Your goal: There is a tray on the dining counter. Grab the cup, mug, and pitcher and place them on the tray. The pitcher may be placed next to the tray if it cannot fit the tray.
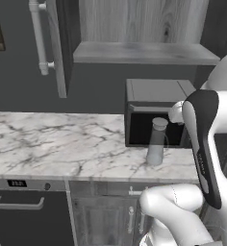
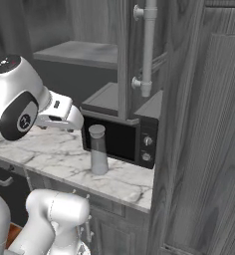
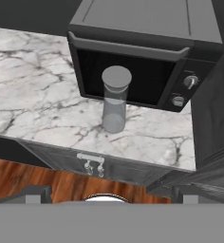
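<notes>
Marble worktop [image 1: 57, 144] over dark cabinets, left base view: the pitcher [image 1: 157, 142] stands upright near the front edge, just in front of the black microwave [image 1: 154, 113]. The arm's white forearm rises at the right, its wrist level with the microwave top and above and to the right of the pitcher, well clear of it. Risk, as a judgement: a sideways approach leaves little room between pitcher and microwave door, so a finger could strike the door or nudge the tall, slim vessel over toward the edge.

Right base view: the pitcher [image 2: 97, 150] stands just in front of the microwave [image 2: 120, 134], whether touching cannot be told at this angle. The wrist reaches in from the left at about lid height, apart from the pitcher. An overhanging cupboard with a white pipe [image 2: 148, 47] hangs above; a high lift might meet it.

Hand view: the camera looks down and forward on the pitcher [image 3: 115, 100], centred ahead and far off; its handle is not discernible. The gripper [image 3: 112, 190] is spread wide and empty, its tips barely visible at the lower edge. A grip on the rounded lid rather than the body would likely slip.
</notes>
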Tool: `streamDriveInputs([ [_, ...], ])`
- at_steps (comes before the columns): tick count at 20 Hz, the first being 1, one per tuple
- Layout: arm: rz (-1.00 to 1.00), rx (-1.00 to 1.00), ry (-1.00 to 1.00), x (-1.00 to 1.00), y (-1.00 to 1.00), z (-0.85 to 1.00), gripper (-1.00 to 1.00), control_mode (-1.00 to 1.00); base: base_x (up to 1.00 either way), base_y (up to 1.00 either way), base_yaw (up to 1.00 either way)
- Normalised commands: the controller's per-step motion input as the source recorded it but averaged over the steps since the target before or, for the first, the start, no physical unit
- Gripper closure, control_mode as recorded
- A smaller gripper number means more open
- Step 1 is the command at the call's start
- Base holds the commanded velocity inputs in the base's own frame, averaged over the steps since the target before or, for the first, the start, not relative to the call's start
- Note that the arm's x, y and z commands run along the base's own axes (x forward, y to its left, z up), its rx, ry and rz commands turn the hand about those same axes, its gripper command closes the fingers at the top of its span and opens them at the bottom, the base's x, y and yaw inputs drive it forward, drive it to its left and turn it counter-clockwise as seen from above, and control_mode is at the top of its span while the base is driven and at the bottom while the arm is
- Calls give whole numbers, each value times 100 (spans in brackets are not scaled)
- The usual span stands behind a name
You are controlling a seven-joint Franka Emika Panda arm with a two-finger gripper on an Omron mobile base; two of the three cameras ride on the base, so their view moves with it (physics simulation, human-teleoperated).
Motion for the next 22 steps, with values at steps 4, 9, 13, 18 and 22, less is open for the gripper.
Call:
streamDriveInputs([
  [4,0,0,0,0,0,0,-100,100,15,-22,0],
  [9,0,0,0,0,0,0,-100,100,15,-15,0],
  [13,0,0,0,0,0,0,-100,100,8,-4,0],
  [18,0,0,0,0,0,0,-100,100,1,-2,0],
  [22,0,0,0,0,0,0,-100,100,0,0,0],
])
